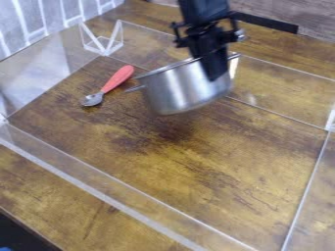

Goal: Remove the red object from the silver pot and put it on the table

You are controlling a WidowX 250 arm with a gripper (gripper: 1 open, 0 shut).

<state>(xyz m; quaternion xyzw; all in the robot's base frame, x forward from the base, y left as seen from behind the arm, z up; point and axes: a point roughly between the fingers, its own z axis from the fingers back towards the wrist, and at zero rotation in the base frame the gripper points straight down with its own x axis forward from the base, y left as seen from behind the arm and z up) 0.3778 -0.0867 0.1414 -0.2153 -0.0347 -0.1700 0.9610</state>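
Red object: the spoon's handle, visible left of the pot.
Silver pot (187, 86): tilted, right of centre on the surface, its rim caught by the hand; whether its base touches the wood cannot be told.
Hand (210, 61): black, reaching down from above, fingers closed tight on the pot's right-hand rim.
Spoon (109, 84): metal bowl, pinkish-red handle, lying flat left of the pot, apart from it.
Surface (197, 167): dark worn wood planks, clear acrylic walls around.
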